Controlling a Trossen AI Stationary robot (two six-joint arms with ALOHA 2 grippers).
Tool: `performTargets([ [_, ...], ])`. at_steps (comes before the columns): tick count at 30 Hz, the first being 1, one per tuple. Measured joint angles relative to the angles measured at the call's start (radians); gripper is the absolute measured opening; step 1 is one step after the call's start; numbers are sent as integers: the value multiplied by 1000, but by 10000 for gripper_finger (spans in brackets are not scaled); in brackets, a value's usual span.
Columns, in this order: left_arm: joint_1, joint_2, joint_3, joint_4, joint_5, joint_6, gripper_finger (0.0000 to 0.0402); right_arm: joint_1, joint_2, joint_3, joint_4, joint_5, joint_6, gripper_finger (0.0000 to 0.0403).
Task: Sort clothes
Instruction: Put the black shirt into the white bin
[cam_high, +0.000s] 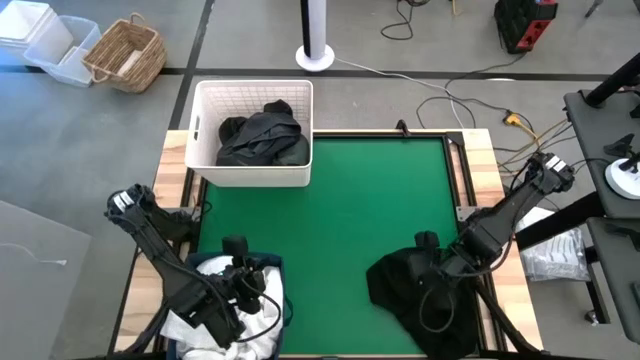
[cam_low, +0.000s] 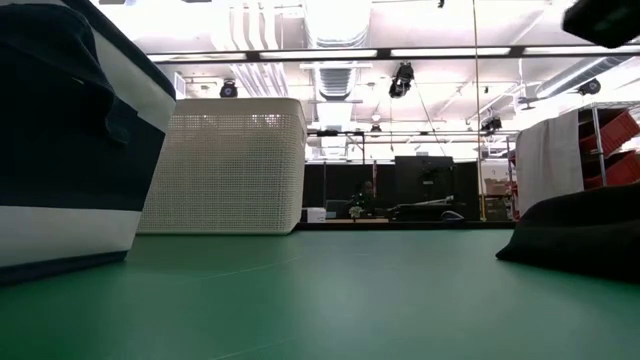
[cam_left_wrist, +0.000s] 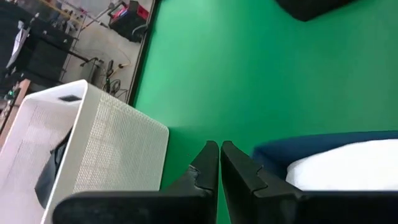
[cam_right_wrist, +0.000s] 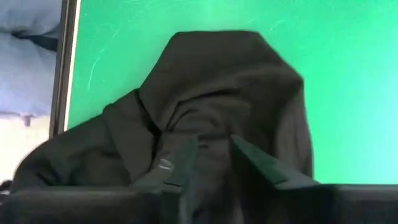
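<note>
Fingers of the left gripper (cam_left_wrist: 219, 163) sit pressed together, holding nothing, poised over the near-left corner of the green table mat (cam_high: 340, 210). Just beneath and beside it is the navy blue fabric bin (cam_high: 268, 275) with white soft garments (cam_high: 248, 315) piled inside. Ahead of it stands the white plastic lattice basket (cam_high: 252, 135), dark crumpled garments (cam_high: 262, 135) heaped in it. The right gripper (cam_right_wrist: 211, 155) hovers with its fingers apart, directly above a black crumpled garment (cam_right_wrist: 217, 93) lying on the mat at the near-right; whether the tips touch the cloth, I cannot tell.
</note>
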Motion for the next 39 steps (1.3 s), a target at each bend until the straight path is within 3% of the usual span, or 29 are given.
performTargets([
  [8, 2, -1, -41, 4, -16, -80, 0, 79, 0, -128, 97, 8, 159, 205],
  [15, 2, -1, -41, 3, -17, -78, 0, 91, 0, -255, 313, -4, 251, 255],
  [24, 2, -1, -41, 3, -18, -78, 0, 91, 0, -325, 368, -20, 326, 269],
  [32, 2, -1, -41, 7, -18, -78, 0, 91, 0, -424, 515, -19, 292, 253],
  [39, 2, -1, -41, 15, -19, -78, 0, 91, 0, -490, 529, -17, 274, 239],
])
